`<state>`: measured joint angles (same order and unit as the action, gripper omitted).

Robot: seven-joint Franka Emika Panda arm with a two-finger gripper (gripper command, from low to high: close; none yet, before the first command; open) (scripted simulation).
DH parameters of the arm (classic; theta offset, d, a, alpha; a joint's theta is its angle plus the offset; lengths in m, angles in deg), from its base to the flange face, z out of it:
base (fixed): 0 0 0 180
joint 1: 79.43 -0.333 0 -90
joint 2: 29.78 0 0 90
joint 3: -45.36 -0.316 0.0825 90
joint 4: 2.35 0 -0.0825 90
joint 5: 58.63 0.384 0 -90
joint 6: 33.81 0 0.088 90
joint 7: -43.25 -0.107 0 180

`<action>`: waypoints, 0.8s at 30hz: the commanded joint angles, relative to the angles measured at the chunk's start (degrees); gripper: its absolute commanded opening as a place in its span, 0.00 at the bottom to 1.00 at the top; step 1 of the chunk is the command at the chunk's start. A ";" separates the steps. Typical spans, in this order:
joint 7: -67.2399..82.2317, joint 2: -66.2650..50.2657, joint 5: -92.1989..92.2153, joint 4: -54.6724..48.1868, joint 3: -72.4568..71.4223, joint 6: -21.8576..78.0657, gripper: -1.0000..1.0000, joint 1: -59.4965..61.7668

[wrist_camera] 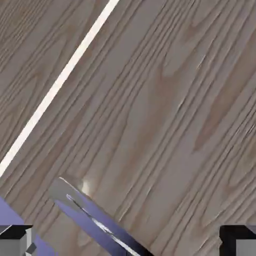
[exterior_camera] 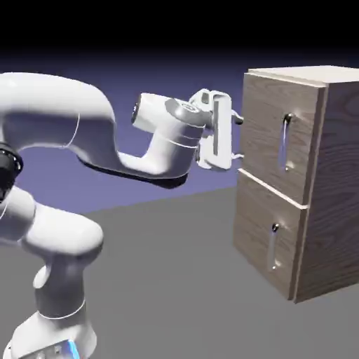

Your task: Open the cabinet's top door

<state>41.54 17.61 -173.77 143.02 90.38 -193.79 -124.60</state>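
Your gripper (exterior_camera: 240,138) faces the cabinet's top door (exterior_camera: 268,105), its fingers spread and pinching nothing, presumably to leave room for the handle (wrist_camera: 102,222), which slants ahead of the gap between the tips and likely needs squarer alignment before you close.

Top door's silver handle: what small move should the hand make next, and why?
Probably shift the white two-fingered hand sideways toward the vertical silver bar handle, jaws kept open: it stands short of the wood-grain upper door, beside that handle.
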 commanded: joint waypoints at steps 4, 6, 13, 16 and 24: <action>3.53 1.27 -9.97 -1.35 3.90 1.21 1.00 -3.85; 5.29 1.91 -14.95 -2.03 5.85 1.82 1.00 -5.78; 11.47 4.14 -32.40 -4.40 12.67 3.95 1.00 -12.52; 14.11 5.10 -39.87 -5.41 15.59 4.86 1.00 -15.41; 17.03 4.45 -50.34 -11.68 23.54 6.30 1.00 -25.38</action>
<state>58.57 22.06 -224.11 131.33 113.92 -187.50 -149.98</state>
